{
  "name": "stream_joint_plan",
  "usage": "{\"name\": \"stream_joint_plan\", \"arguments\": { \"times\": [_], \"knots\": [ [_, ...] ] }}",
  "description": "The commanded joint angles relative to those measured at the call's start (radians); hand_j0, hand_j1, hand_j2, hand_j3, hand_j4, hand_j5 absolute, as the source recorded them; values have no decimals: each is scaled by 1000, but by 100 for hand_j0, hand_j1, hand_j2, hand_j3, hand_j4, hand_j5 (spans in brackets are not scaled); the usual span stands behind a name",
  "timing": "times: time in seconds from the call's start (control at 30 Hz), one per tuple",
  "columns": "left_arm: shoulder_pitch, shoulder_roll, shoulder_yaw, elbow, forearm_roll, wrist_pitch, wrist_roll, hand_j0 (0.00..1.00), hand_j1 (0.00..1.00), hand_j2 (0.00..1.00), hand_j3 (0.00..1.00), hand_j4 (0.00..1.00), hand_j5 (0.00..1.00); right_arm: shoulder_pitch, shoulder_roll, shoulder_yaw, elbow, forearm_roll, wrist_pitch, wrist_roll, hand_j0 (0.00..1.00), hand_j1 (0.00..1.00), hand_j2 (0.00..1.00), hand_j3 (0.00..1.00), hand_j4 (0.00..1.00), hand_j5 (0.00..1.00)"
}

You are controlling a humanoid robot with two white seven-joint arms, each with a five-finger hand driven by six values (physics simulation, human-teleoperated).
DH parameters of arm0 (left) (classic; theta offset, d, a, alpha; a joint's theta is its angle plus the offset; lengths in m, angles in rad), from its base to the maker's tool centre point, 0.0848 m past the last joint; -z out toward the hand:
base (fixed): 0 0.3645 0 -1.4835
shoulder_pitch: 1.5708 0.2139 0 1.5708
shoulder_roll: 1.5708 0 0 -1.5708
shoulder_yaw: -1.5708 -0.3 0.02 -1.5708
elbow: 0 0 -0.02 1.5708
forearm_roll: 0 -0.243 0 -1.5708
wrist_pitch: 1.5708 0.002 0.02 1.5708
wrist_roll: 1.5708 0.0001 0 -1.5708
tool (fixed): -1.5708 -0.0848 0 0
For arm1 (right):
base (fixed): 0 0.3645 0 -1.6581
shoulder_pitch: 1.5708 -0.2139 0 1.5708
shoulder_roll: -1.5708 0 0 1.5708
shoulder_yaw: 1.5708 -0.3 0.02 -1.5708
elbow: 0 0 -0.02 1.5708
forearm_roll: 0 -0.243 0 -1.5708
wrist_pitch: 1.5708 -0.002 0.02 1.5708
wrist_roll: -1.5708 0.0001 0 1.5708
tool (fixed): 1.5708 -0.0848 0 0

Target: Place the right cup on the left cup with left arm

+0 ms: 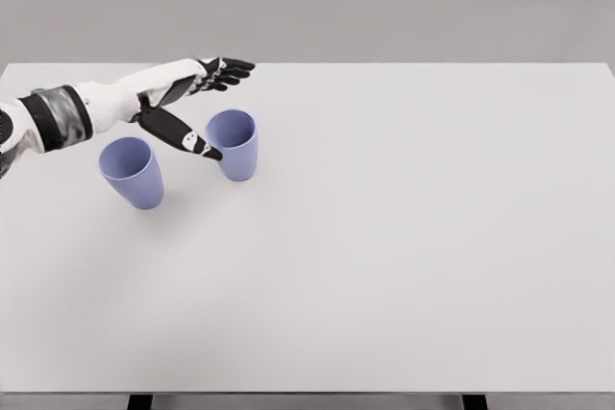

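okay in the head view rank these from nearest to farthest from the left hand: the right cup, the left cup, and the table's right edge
From the left hand:
1. Right cup, beside the thumb.
2. Left cup, below the forearm, at left.
3. Table's right edge, far across.

No readable text (cups plain).

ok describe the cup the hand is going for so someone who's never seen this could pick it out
On the white table, two matching lavender cups stand upright at the far left. The one meant is the right cup, a little farther back than the left cup. It alone has the left hand open around it, thumb in front and fingers behind.
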Motion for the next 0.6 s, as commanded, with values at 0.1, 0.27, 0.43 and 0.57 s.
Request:
{"name": "stream_joint_plan", "arguments": {
  "times": [0.1, 0.27, 0.43, 0.57],
  "knots": [
    [-5, -3, -32, 30, 2, 0, 2, 100, 100, 100, 100, 100, 100, 0, 0, 0, 0, 0, 0, 0, 100, 100, 100, 100, 100, 100],
    [-9, -24, -33, 75, 2, 0, 2, 100, 100, 100, 100, 100, 100, 0, 0, 0, 0, 0, 0, 0, 100, 100, 100, 100, 100, 100],
    [-17, -45, -33, 112, 10, 0, 2, 100, 100, 100, 100, 100, 100, 0, 0, 0, 0, 0, 0, 0, 100, 100, 100, 100, 100, 100],
    [-18, -76, -35, 152, 11, 2, 1, 100, 100, 100, 100, 100, 100, 0, 0, 0, 0, 0, 0, 0, 100, 100, 100, 100, 100, 100]
  ]
}}
